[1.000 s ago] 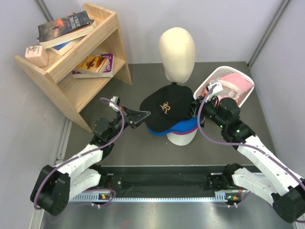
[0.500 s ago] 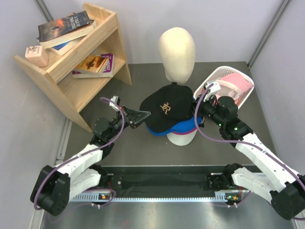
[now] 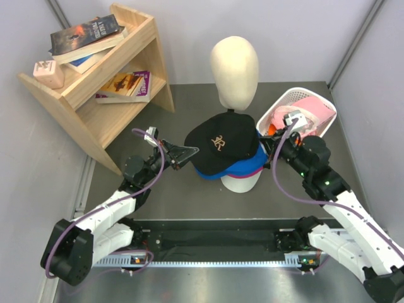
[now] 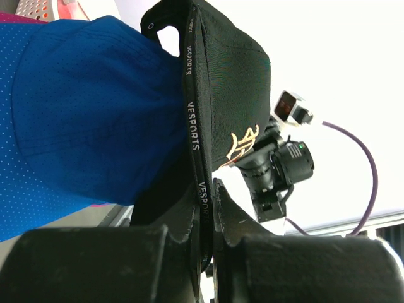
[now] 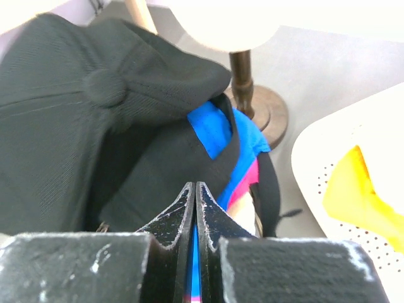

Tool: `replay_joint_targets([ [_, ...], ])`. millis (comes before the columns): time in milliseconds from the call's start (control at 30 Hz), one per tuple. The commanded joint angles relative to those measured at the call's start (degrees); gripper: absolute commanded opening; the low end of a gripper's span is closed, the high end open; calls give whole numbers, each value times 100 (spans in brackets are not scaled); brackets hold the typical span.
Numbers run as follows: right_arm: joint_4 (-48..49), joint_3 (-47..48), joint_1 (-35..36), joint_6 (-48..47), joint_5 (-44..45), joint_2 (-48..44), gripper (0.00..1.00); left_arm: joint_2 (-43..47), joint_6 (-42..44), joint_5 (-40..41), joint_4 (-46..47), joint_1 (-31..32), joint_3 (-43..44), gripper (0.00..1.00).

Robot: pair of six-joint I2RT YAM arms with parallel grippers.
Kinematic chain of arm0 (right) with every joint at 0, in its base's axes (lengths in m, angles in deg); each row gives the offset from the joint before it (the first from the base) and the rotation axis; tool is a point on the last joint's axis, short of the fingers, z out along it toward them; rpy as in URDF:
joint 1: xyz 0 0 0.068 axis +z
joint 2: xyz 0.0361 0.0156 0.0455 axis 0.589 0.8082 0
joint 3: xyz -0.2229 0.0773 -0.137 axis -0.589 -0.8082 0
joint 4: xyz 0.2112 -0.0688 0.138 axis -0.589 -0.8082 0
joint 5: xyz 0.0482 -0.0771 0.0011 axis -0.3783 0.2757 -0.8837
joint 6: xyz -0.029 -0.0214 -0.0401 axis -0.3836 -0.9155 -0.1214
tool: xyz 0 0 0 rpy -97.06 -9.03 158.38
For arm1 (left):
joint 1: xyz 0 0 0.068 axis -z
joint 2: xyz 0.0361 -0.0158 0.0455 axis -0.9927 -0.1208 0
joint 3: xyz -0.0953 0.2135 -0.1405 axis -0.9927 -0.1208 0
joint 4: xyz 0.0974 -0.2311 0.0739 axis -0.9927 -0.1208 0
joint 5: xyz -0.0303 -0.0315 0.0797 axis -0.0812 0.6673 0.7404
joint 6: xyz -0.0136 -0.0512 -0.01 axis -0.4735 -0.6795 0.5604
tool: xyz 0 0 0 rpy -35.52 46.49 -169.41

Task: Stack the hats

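Note:
A black cap [image 3: 221, 144] tops the stack of hats: a blue cap [image 3: 250, 165], a magenta cap [image 3: 237, 172] and a white cap [image 3: 238, 184] lie under it. My left gripper [image 3: 183, 153] is shut on the black cap's brim edge; the left wrist view shows the brim [image 4: 201, 183] pinched between the fingers, with the blue cap [image 4: 82, 107] beside it. My right gripper [image 3: 270, 140] is shut and empty, just right of the stack. In the right wrist view it [image 5: 195, 185] points at the black cap's back [image 5: 95, 113], the blue cap [image 5: 211, 126] and the magenta cap [image 5: 243, 189].
A cream mannequin head [image 3: 234, 66] stands behind the stack; its stand base shows in the right wrist view [image 5: 262, 110]. A white basket [image 3: 323, 129] at the right holds a pink hat [image 3: 309, 110] and an orange hat [image 5: 353, 189]. A wooden bookshelf [image 3: 101, 95] stands back left.
My right arm has drawn back to the right, away from the stack's back edge. The left arm and the black cap have not moved.

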Motion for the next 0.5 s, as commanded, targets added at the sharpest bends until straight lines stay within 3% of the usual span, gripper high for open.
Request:
replay_joint_targets([
  [0, -350, 106, -46, -29, 254, -372, 0, -14, 140, 35, 385, -100, 56, 0],
  [133, -386, -52, -46, 208, 62, -426, 1, -67, 18, -36, 604, -153, 12, 0],
  [200, -194, -184, -46, 498, -157, -461, 10, -58, 17, -36, 614, -162, -23, 0],
  [267, 18, -377, -46, 787, -553, -461, 26, -58, 34, -53, 605, -170, -32, 0],
  [467, 282, -475, -46, 1210, -721, -294, 43, -5, 34, -115, 605, -188, -32, 0],
])
